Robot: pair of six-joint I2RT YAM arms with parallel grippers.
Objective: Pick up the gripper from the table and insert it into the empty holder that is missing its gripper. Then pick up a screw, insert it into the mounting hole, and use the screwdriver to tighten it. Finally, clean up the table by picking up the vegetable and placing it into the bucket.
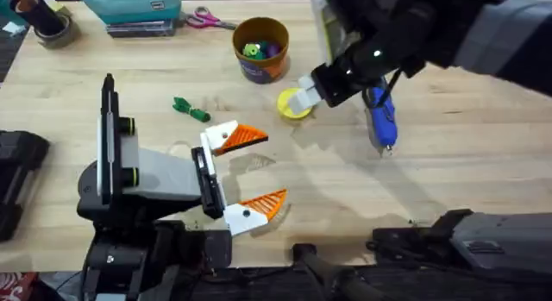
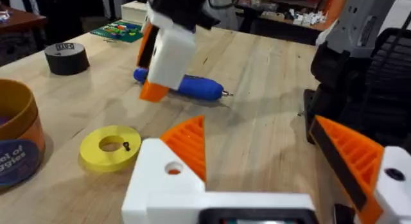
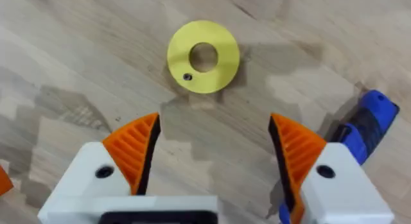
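Over at the left the left claw (image 1: 250, 176) hangs well above the bench (image 1: 431, 180), spread wide and grasping nothing, both white holders (image 1: 222, 137) appearing to carry an orange ridged wedge already. Just beyond it, the thin dark-green vegetable (image 1: 191, 109) lies loose on the wood, near the orange bucket (image 1: 260, 49) which stands farther back with small toys inside.

Moving right, the yellow disc (image 3: 203, 56) sits flat, and a small dark screw (image 3: 187, 77) rests on its face beside the centre hole. The right claw (image 3: 215, 153) hangs directly above it, released, its orange pads (image 3: 136, 147) well apart, with nothing between them. I judge the step in hand to be picking up that screw.

To do it well, the claw should centre on the screw rather than the hole, come down straight, and pinch only with the pad tips so the disc is not dragged along. The screw is tiny and I cannot tell whether it stands or lies, so a slow closure seems wise.

Farthest right, the blue screwdriver (image 1: 380, 116) lies on the bench just beside the claw, free for later.
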